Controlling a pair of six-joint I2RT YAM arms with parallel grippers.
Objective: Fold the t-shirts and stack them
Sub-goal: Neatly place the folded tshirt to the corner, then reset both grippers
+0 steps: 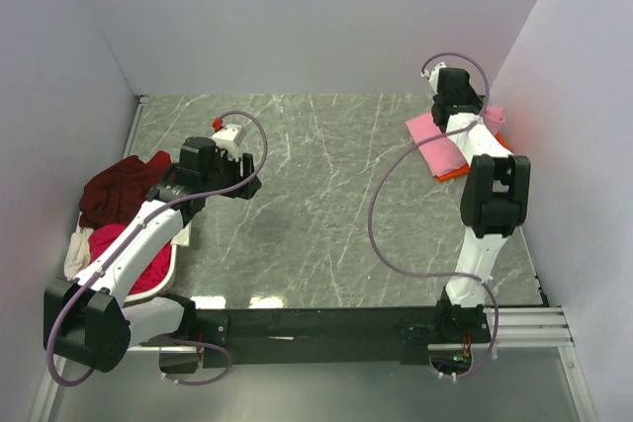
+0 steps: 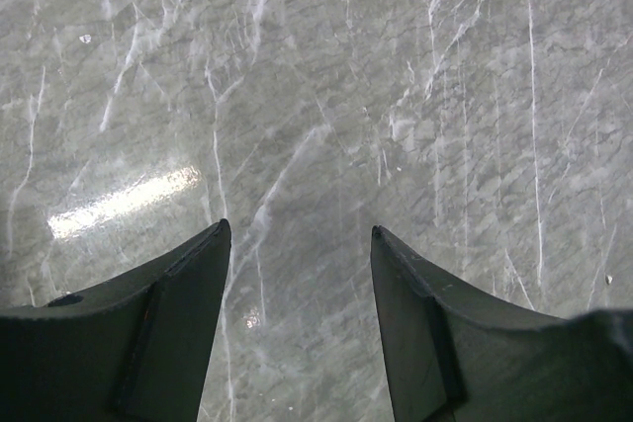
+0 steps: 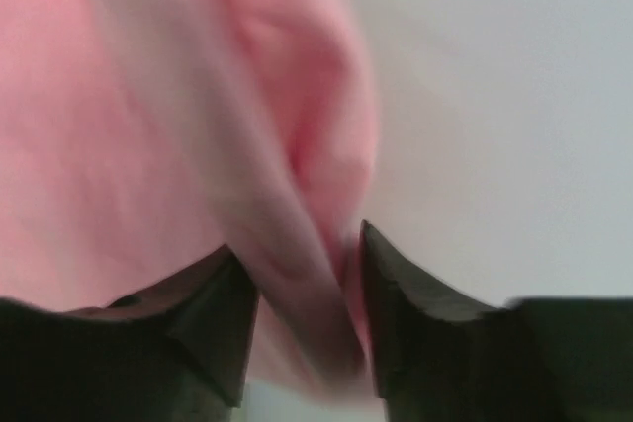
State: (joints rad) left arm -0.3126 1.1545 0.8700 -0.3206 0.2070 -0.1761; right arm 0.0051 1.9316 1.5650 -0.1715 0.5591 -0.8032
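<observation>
A light pink t-shirt (image 1: 435,140) lies folded at the far right on a bright orange t-shirt (image 1: 455,174), of which only an edge shows. My right gripper (image 3: 297,239) is right above them by the wall. It is open, with a blurred fold of the pink cloth (image 3: 287,205) between its fingers. At the left, a dark maroon t-shirt (image 1: 119,190), a magenta-red one (image 1: 129,244) and a cream one (image 1: 77,254) lie in a heap. My left gripper (image 2: 297,234) hangs open over bare table, just right of that heap, with nothing between its fingers.
The heap lies in a white basket (image 1: 178,256) at the left edge. The grey marble table (image 1: 316,195) is enclosed by white walls on the left, back and right. A wall stands close behind the folded stack.
</observation>
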